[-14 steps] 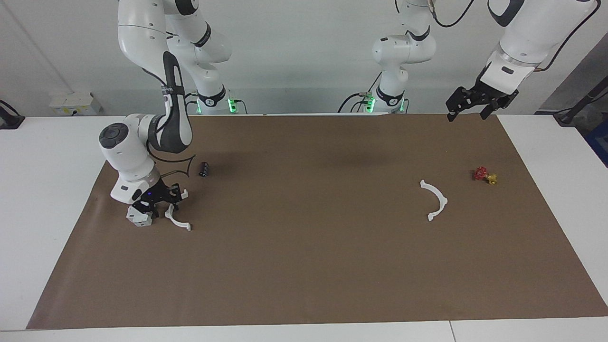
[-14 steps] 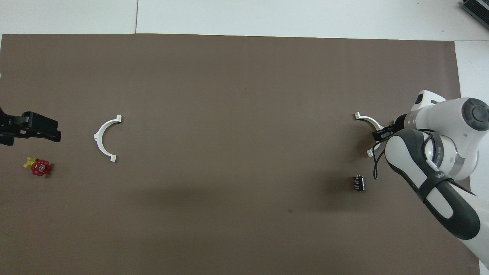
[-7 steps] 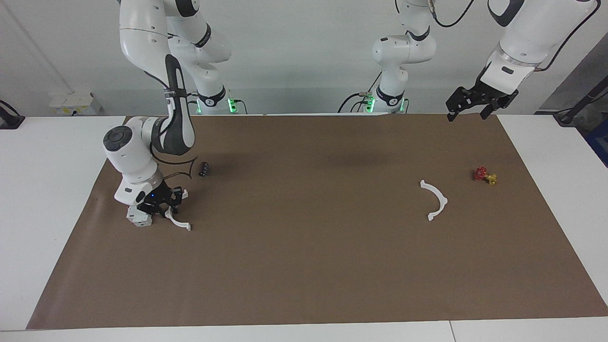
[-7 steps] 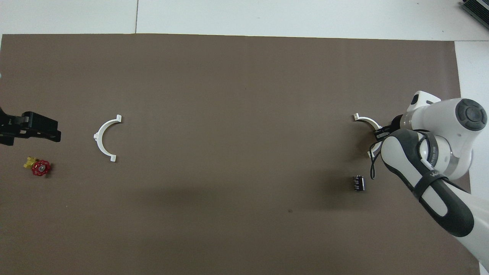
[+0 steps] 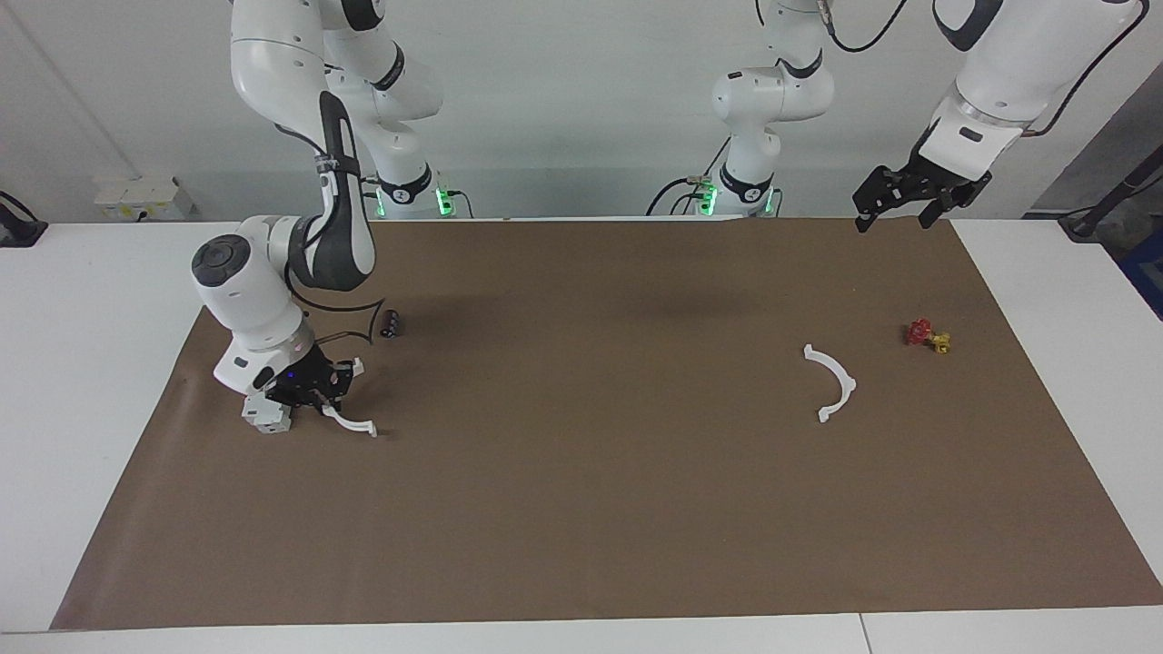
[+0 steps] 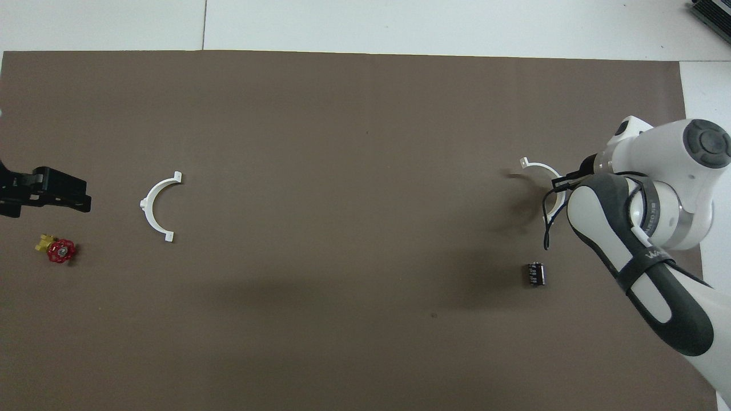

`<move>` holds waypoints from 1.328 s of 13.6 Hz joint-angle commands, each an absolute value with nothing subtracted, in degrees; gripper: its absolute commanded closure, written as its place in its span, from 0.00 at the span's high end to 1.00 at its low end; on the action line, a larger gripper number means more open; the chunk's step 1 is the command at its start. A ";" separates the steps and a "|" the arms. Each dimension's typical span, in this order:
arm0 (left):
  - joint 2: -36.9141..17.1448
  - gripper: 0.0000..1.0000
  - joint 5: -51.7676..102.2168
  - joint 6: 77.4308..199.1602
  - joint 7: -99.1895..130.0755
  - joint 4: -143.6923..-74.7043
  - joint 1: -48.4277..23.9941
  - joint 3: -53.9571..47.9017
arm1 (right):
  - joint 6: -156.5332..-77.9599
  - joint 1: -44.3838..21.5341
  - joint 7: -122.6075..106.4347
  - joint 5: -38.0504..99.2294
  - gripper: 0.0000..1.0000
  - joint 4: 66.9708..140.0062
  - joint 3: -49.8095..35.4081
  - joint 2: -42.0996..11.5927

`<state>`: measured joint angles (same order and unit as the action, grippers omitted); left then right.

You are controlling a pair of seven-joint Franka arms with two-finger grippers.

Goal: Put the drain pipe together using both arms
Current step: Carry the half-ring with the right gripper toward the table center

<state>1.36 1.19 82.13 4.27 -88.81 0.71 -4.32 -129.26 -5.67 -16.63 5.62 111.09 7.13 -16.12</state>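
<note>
Grey-white blocky box [image 5: 266, 415] sits at the right arm's end of the brown mat [image 5: 581, 509] that covers the counter [image 5: 82, 381], and just beside it the right claw [image 5: 313, 397] hangs low, pinched together on one white half-ring arc [image 5: 350, 421], which tilts with its free end dipping toward the mat; the facing view does not settle whether that end touches. In the overhead view this same arc [image 6: 542, 171] shows at the claw's tip, partly covered by the arm. A small black cylinder [image 5: 390, 323] lies on the mat nearer to the robots than the held arc. Toward the left arm's end, well apart from all this, the second half-ring arc [image 5: 833, 381] lies flat on the mat, its open side turned toward the right arm's end. Near it, closer to the mat's edge, rests a small red and yellow valve piece [image 5: 927, 336]. Above the mat's corner at that end, the left claw [image 5: 895, 211] waits in the air with its fingers spread apart, holding nothing.
</note>
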 commanded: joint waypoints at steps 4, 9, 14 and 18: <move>3.08 1.00 1.93 82.44 4.75 -90.70 1.05 -4.31 | -123.57 -20.97 11.63 5.36 0.00 104.68 7.03 -16.61; 3.08 1.00 1.93 82.44 4.75 -90.70 1.05 -4.31 | -126.03 -29.87 29.16 5.36 0.00 103.36 6.94 -19.50; 3.08 1.00 1.93 82.44 4.75 -90.70 1.05 -4.31 | -130.51 -36.38 34.53 5.27 0.00 101.16 6.94 -25.04; 3.08 1.00 1.93 82.44 4.75 -90.70 1.05 -4.31 | -132.98 -38.14 34.63 3.34 0.00 102.74 6.94 -26.02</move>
